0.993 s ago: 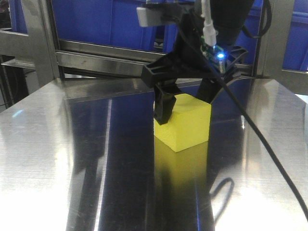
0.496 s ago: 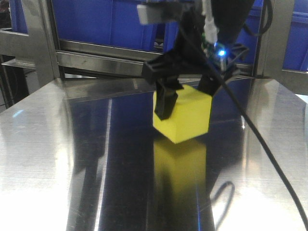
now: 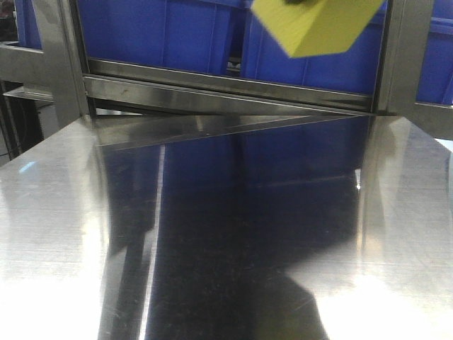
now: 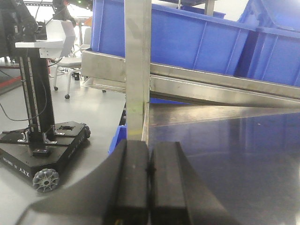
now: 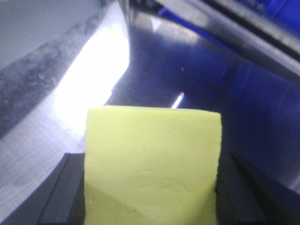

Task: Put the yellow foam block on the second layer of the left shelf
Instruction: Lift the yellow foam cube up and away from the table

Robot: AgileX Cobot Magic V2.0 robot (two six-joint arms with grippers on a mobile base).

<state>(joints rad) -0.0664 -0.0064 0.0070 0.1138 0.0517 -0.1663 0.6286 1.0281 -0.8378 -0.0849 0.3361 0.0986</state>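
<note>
The yellow foam block [image 3: 315, 25] hangs tilted at the top edge of the front view, high above the steel table [image 3: 226, 241]. In the right wrist view the block [image 5: 152, 164] fills the space between my right gripper's [image 5: 152, 197] two black fingers [image 5: 63, 192], which are shut on its sides. The right gripper itself is out of the front view. My left gripper [image 4: 149, 178] is shut and empty, its pads pressed together, low near the table's left edge by a steel shelf post [image 4: 137, 70].
Blue plastic bins [image 3: 163, 32] sit on a steel shelf rail [image 3: 226, 88] behind the table. Steel posts [image 3: 60, 57] stand at the left and right. A wheeled black stand [image 4: 40, 117] stands on the floor left of the table.
My right gripper has lifted the yellow block off the table, up and slightly right, to the top edge of the front view. The arm has left that view.
</note>
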